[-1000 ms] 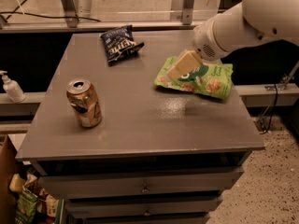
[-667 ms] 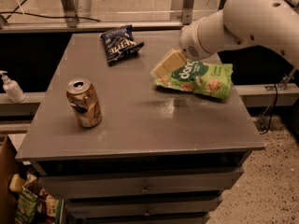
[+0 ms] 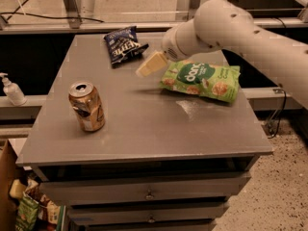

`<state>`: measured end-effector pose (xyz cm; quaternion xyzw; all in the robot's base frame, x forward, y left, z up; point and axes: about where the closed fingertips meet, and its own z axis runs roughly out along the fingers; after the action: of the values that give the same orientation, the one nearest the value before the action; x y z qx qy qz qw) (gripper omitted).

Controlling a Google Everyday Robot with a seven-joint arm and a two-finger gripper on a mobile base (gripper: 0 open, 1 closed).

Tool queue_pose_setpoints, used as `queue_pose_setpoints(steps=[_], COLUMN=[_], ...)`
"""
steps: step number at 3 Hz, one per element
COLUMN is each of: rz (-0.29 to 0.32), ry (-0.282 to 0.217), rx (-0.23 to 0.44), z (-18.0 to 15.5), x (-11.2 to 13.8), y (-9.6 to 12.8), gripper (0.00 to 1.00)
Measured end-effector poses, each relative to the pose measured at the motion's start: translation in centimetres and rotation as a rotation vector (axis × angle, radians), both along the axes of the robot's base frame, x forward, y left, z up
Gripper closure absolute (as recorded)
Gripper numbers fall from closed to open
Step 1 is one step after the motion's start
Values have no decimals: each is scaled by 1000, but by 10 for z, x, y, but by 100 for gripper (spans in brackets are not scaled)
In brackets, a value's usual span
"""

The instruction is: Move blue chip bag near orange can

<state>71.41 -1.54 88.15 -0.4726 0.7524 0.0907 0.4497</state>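
Cream-coloured gripper (image 3: 151, 64) hangs over the far middle of the grey table (image 3: 144, 134), between the blue chip bag (image 3: 124, 44) on its left and the green snack bag (image 3: 202, 81) on its right. Whether it is spread or closed cannot be told. The blue chip bag lies by the far edge. The dented orange can (image 3: 87, 106) stands upright on the near left, well apart from that bag. A white pump bottle (image 3: 12, 89) sits beyond the table's left side.
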Motion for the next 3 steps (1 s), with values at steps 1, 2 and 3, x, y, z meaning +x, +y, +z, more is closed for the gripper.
queue_pose_setpoints(steps=[1, 2, 3], rz=[5, 3, -2], ry=[12, 21, 22], rx=[14, 45, 73], z=[-17, -29, -34], x=[28, 55, 80], y=[25, 42, 56], gripper=[0, 0, 0])
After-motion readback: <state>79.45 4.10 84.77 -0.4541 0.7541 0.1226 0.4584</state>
